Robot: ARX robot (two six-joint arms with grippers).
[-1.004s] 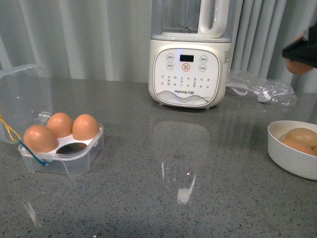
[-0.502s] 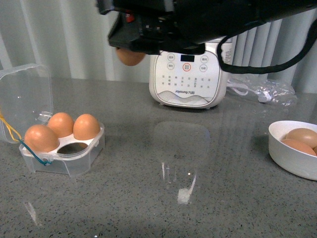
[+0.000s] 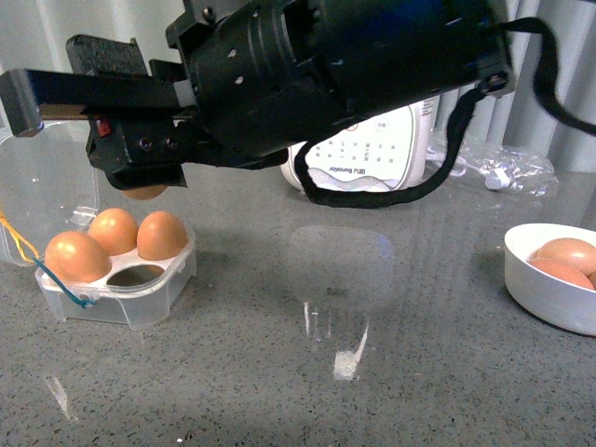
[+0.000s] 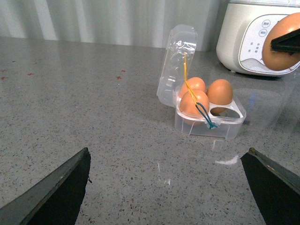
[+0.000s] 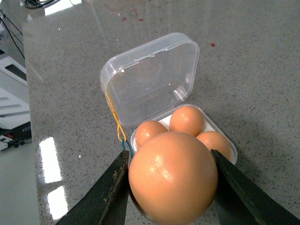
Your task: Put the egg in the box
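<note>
Presently the carrying step is near its end. The right end effector (image 5: 168, 153) is clenched on the egg (image 5: 173, 180), with one finger on each flank. It holds the egg in the air above the box (image 3: 121, 303), clear of everything below. The box sits at 9 o'clock on the tabletop (image 3: 391, 391) in the front view. Three seated eggs (image 3: 114, 233) fill all but one hole (image 3: 137, 276), which lies at the box's 5 o'clock corner. Which cell the egg hangs over cannot be told, since in the right wrist view it covers that corner.

The next move, by this reading, calls for centring the egg over the free hole. A slow, straight descent should follow, with release only once the egg is seated.

The lid (image 3: 47, 186) stands open at the box's 10 o'clock and is out of the descent path. The yellow and blue bands (image 3: 19, 247) trail at its 8 o'clock edge. The chief hazard is the neighbouring eggs just beside the hole, as a drifting finger could knock them.

The left end effector (image 4: 168, 152) is released, spread wide and grasping nothing. A bowl (image 3: 540, 293) of more eggs rests at 3 o'clock. A blender (image 3: 372, 163) and a crumpled bag (image 3: 503, 168) stand toward 12 and 1 o'clock, well apart from the box.
</note>
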